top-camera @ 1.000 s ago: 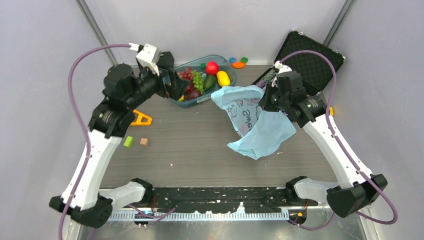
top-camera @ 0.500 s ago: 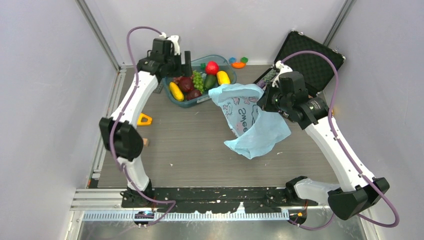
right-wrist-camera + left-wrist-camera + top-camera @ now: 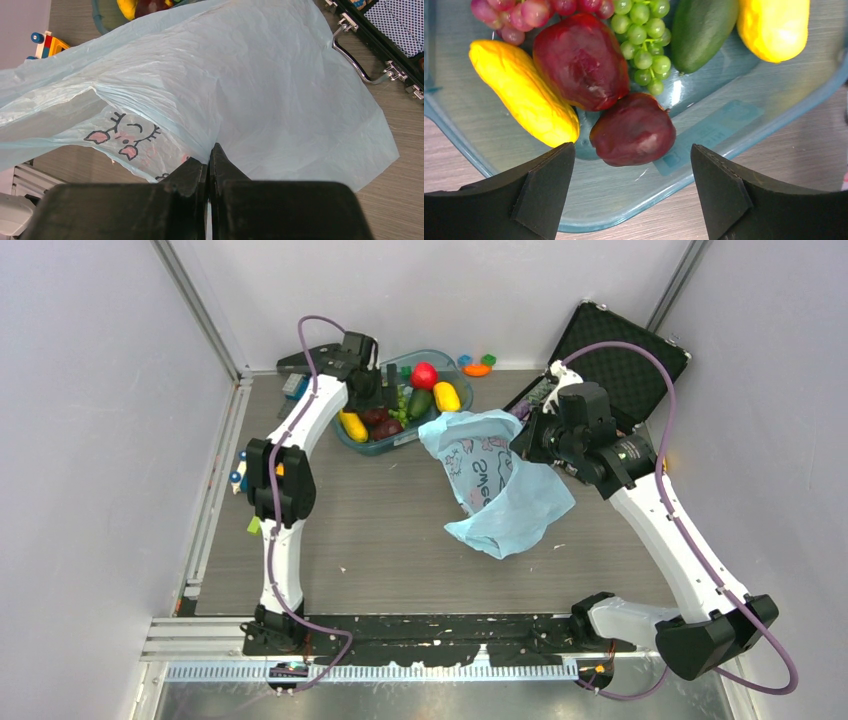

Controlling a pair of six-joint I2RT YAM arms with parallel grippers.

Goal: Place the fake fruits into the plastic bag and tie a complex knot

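The fake fruits lie in a clear blue-tinted tub [image 3: 392, 447]: red apple [image 3: 424, 374], yellow fruit [image 3: 446, 396], dark green fruit [image 3: 420, 403], green grapes [image 3: 641, 37], purple grapes [image 3: 524, 12], a long yellow fruit [image 3: 521, 92] and two dark red fruits [image 3: 633, 129]. My left gripper [image 3: 385, 390] hangs open just above the tub, its jaws [image 3: 631, 150] either side of the nearer dark red fruit, touching nothing. My right gripper [image 3: 525, 435] is shut on an edge of the light-blue plastic bag [image 3: 505, 495], holding it up; the pinch [image 3: 209, 155] is visible. No knot is in view.
An open black case [image 3: 620, 350] stands at the back right, its handle [image 3: 357, 62] close to the bag. Small toy blocks [image 3: 477, 365] lie just right of the tub, at the back. A green block [image 3: 252, 525] and a coloured toy [image 3: 46, 42] sit by the left arm.
My left arm has swung in from the left and lowered over the tub, its jaws slightly narrower. The bag held by the right gripper has shifted a little leftward.
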